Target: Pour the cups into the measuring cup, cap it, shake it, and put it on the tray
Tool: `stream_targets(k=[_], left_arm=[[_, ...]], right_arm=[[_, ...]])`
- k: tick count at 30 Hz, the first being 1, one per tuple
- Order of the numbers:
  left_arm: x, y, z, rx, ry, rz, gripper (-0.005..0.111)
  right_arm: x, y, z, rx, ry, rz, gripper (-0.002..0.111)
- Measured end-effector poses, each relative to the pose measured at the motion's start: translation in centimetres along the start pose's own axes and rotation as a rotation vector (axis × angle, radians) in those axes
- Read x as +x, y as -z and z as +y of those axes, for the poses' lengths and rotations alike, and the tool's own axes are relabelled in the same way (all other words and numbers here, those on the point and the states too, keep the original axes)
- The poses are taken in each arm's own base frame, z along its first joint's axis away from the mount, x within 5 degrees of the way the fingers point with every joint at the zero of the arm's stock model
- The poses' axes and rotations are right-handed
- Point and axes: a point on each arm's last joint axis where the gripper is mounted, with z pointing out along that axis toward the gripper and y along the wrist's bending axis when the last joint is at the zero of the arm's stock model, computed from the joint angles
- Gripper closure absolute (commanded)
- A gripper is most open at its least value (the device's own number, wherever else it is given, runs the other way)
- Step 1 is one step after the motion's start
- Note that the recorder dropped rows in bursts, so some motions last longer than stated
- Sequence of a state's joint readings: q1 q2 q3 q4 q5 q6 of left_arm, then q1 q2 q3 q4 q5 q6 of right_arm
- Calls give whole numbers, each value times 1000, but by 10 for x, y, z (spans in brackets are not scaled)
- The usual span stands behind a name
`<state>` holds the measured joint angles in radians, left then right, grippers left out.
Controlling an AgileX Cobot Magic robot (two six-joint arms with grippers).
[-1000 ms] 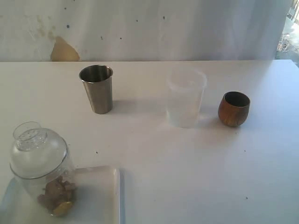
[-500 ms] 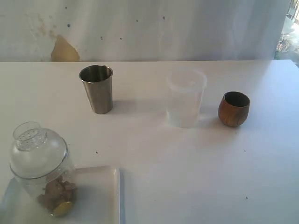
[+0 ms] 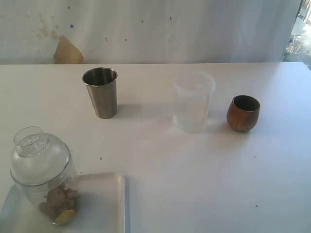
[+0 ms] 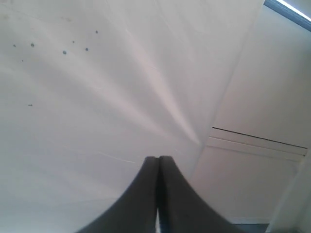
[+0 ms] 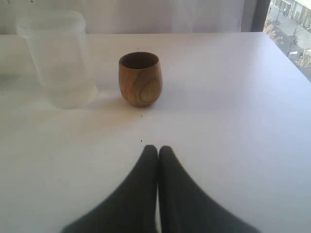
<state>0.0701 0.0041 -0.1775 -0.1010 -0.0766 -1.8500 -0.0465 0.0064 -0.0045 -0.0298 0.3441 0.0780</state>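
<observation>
Room lay open across the front and middle of the desk (image 3: 194, 184), where you had bare white surface between the tray (image 3: 104, 204) in the near left corner and the row of cups farther back. The measuring cup (image 3: 53, 194) stood upright on the tray's left part, with the cap (image 3: 36, 158) seated on it and brownish pieces at its bottom. In the row, the steel tumbler (image 3: 100, 94) stood well apart from the frosted cup (image 3: 194, 104). The wooden cup (image 3: 243, 114) stood near that cup on its right, not touching it. Only the wrist views showed your grippers. The right gripper (image 5: 158, 149) was closed on nothing, fingertips pressed together over bare desk, facing the wooden cup and the frosted cup. That view showed the desk's right edge, with clear surface between it and the wooden cup. The left gripper (image 4: 158, 160) was likewise closed and empty, facing a pale wall.
</observation>
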Motion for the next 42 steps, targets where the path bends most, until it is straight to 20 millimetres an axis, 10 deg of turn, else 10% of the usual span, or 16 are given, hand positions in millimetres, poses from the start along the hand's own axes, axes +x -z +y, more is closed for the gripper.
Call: stream_targets(k=[15, 29, 42], left_arm=[[-23, 5, 58, -207, -174, -56, 107], [-28, 12, 77, -425, -1694, 258, 107], [-29, 13, 79, -439, -1880, 328, 107]], right_arm=[[0, 0, 0, 0, 0, 0, 108], [0, 0, 0, 0, 0, 0, 108], [0, 0, 0, 0, 0, 0, 108]])
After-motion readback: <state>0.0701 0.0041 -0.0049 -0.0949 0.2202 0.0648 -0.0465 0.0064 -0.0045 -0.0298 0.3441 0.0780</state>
